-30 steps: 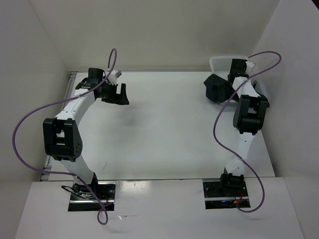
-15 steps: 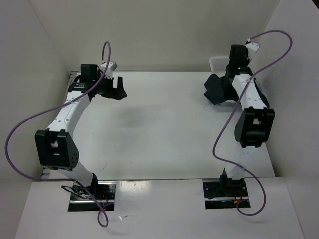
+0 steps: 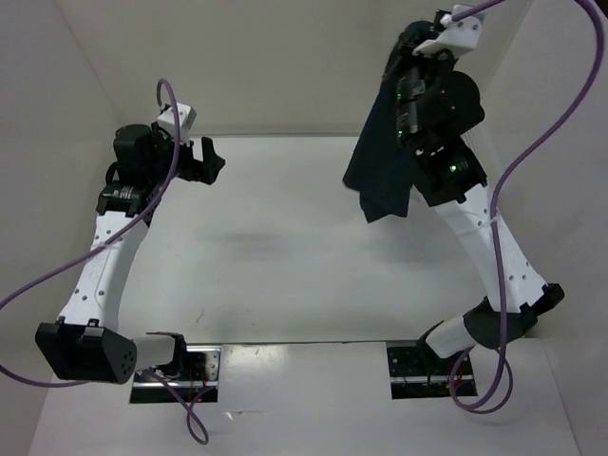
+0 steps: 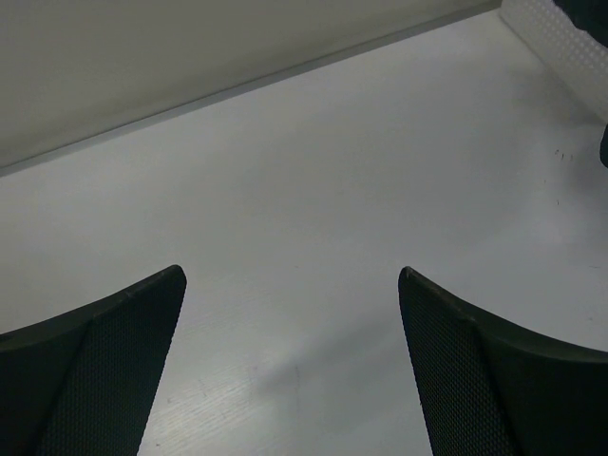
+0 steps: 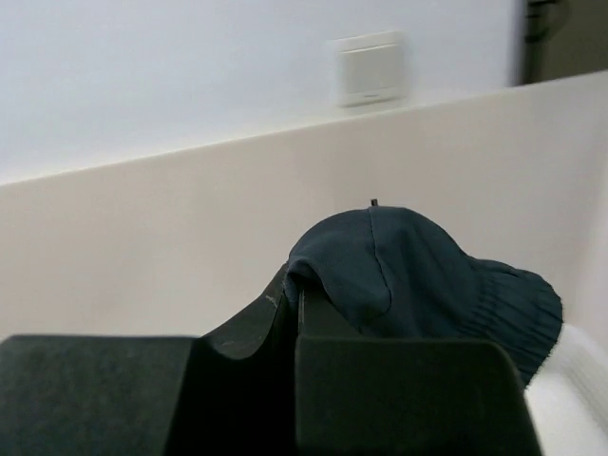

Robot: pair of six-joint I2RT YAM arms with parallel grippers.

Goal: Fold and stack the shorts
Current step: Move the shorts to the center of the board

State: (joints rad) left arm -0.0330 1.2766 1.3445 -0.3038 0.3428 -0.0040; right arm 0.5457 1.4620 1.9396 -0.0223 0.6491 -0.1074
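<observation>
My right gripper [image 3: 407,49] is raised high at the back right and is shut on the dark navy shorts [image 3: 382,161], which hang down from it above the table. In the right wrist view the shorts [image 5: 418,271] drape over my closed fingers [image 5: 313,323], with the gathered waistband at the right. My left gripper [image 3: 211,157] is open and empty above the table's back left. In the left wrist view its fingers [image 4: 475,370] stand wide apart over bare table.
The white mesh basket shows only as a corner [image 4: 560,28] in the left wrist view and a white edge [image 5: 570,399] in the right wrist view. White walls enclose the table [image 3: 285,256] on three sides.
My right arm has lifted the shorts up out of the basket area, high above the table. My left arm has risen higher above the table.
</observation>
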